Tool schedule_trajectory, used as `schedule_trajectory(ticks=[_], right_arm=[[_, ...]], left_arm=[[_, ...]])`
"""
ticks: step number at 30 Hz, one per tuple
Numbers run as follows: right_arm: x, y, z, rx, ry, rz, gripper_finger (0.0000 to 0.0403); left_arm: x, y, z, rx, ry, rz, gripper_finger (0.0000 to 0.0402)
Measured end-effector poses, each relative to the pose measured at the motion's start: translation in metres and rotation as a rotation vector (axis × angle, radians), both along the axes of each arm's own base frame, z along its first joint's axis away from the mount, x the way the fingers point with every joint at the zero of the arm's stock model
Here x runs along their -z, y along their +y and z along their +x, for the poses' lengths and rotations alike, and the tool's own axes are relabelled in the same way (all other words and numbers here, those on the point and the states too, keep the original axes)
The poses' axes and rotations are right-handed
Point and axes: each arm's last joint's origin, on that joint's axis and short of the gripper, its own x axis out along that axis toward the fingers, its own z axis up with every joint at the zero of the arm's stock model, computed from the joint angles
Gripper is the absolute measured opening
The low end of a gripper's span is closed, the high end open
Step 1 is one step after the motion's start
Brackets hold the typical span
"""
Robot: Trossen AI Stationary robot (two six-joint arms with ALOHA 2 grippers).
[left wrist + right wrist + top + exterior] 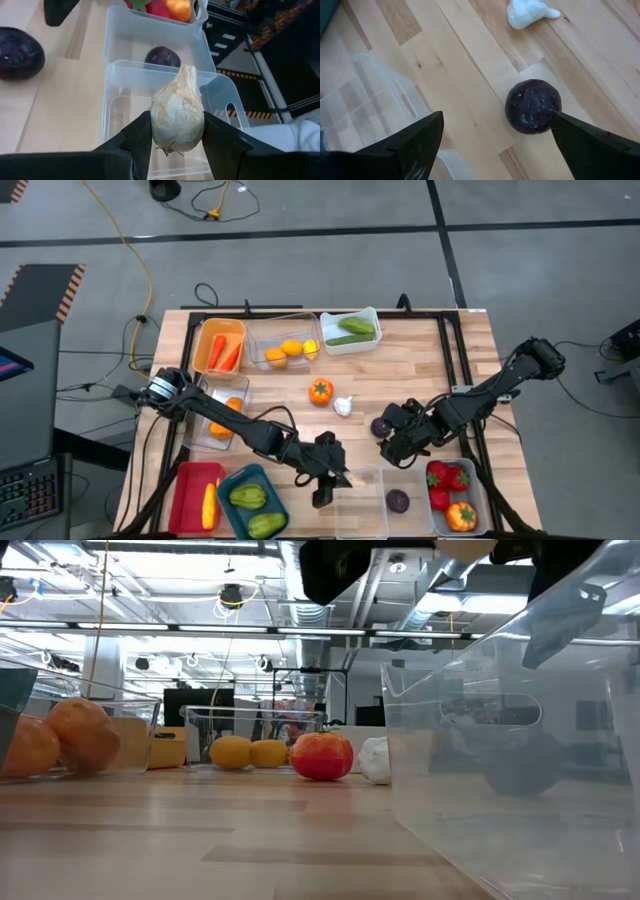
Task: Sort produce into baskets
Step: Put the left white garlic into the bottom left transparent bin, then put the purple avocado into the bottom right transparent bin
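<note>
Left wrist view: the left gripper (pixel 177 132) is clamped on a pale garlic bulb (pixel 177 116), one dark finger on each side, the bulb's pointed tip aimed away from the camera. The bulb hangs over a clear bin (pixel 226 97) with a handle slot in its end wall. Touching it beyond is a second clear bin (pixel 120 37) holding one dark purple fruit (pixel 163 56). Past that, a bin with red and orange produce (pixel 167 6). A second dark purple fruit (pixel 19 52) lies on the wooden table (pixel 40 110).

Off-white garlic (pixel 177 120), dark purple fruit (pixel 533 106)
</note>
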Motion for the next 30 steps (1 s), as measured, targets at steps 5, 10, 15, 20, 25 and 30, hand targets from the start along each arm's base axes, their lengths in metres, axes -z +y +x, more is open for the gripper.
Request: schedule_trajectory(ticks=[5, 10, 15, 20, 25, 30], right_arm=[[0.000, -0.001, 0.000, 0.003, 0.002, -0.001, 0.0390], [0.000, -0.001, 0.000, 0.003, 0.003, -0.002, 0.0390], [0.000, -0.001, 0.000, 0.003, 0.003, -0.002, 0.0390], [0.000, -0.001, 0.000, 0.003, 0.003, -0.002, 0.0390], [0.000, -0.001, 0.000, 0.003, 0.003, -0.002, 0.0390], [0.000, -0.001, 0.000, 0.003, 0.002, -0.002, 0.0390]], left_arm=[[0.002, 0.000, -0.001, 0.006, 0.027, 0.008, 0.0156], [0.003, 0.001, -0.002, 0.009, 0.039, 0.011, 0.0196], [0.003, 0.002, -0.002, -0.009, 0.039, 0.024, 0.0231], [0.000, 0.009, -0.001, 0.011, 0.038, 0.025, 0.0242], [-0.005, 0.020, -0.001, 0.034, 0.035, 0.058, 0.0242], [-0.012, 0.033, -0.007, 0.016, 0.077, 0.110, 0.0243]])
